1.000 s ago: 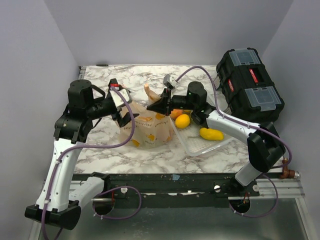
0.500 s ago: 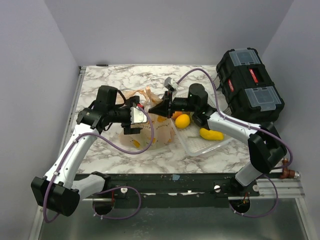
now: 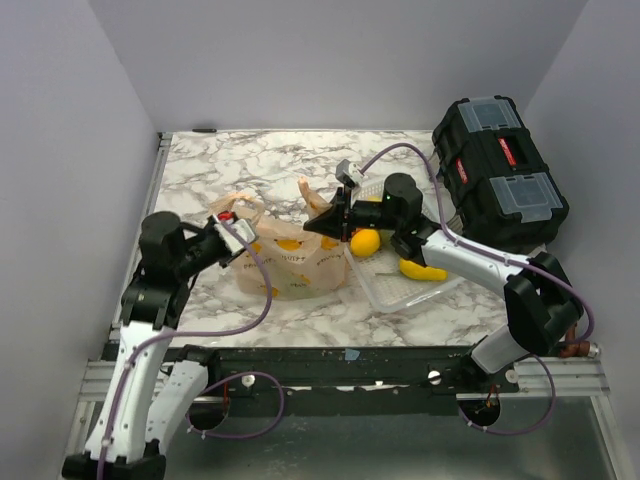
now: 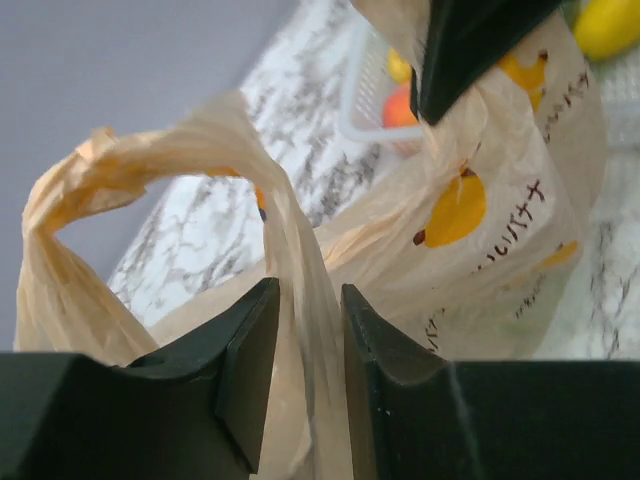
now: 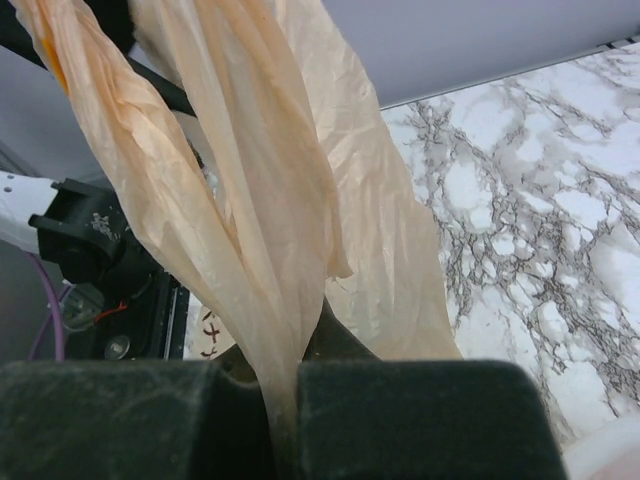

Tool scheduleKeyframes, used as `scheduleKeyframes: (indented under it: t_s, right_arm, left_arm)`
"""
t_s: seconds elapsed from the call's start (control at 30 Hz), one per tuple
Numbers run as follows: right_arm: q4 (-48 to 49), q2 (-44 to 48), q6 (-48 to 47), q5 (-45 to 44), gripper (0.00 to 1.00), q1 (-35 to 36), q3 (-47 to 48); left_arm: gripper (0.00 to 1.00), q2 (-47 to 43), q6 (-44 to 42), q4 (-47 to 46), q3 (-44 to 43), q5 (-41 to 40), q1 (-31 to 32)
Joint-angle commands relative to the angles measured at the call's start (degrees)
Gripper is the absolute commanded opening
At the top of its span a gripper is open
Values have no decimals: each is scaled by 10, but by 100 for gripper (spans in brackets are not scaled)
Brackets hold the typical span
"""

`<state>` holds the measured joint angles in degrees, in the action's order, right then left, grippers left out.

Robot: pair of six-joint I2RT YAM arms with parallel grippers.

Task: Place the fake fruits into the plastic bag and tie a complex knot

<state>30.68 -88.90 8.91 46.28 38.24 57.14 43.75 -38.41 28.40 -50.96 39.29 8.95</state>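
The pale-orange plastic bag (image 3: 295, 262) lies on the marble table with printed fruit showing on its side. My left gripper (image 3: 236, 226) is at its left handle loop (image 4: 150, 170), and that strip fills the narrow gap of the left gripper (image 4: 308, 300). My right gripper (image 3: 322, 224) is shut on the other handle (image 5: 240, 200), pinched at the right gripper (image 5: 285, 372) and pulled up taut. The handles stand apart and no knot is in view. A lemon (image 3: 365, 242), a mango (image 3: 422, 269) and an orange (image 4: 405, 105) lie in the white basket (image 3: 400, 296).
A black toolbox (image 3: 500, 170) stands at the back right, close behind the right arm. Grey walls close in the table on three sides. The left arm (image 5: 90, 240) shows beyond the raised handle in the right wrist view.
My left gripper pulled back to the left and its jaws narrowed from wide open onto the left handle loop. The right gripper shifted slightly right, still holding its handle.
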Motion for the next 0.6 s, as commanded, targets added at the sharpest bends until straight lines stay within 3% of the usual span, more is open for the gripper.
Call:
scheduleKeyframes:
  t_s: [0.0, 0.1, 0.17, 0.23, 0.3, 0.33, 0.37, 0.47, 0.57]
  right_arm:
    - [-1, 16, -9, -33, 1, -7, -13]
    - [-3, 16, -9, -34, 1, -9, -12]
    - [-2, 15, -7, -30, 1, -9, -12]
    - [1, 13, -6, -28, 1, -9, -11]
    - [4, 10, -6, -24, 1, -9, -12]
    - [5, 9, -6, -20, 1, -9, -11]
    - [6, 9, -6, -19, 1, -9, -10]
    - [11, 10, -6, -15, 1, -9, -11]
    - [13, 12, -4, -12, 1, -9, -10]
  left_arm:
    - [38, -101, 229, -102, 45, -117, -26]
    - [77, -141, 263, -56, 37, -127, -42]
    - [88, -162, 272, -45, 25, -122, -43]
    - [91, -163, 229, -3, -11, -24, -42]
    - [89, -143, 136, 77, -59, 138, -38]
    - [88, -120, 102, 123, -83, 181, -25]
    - [87, -97, 81, 153, -110, 177, 7]
    - [83, -9, -24, 240, -176, 70, 131]
    - [84, 53, -59, 222, -188, -21, 205]
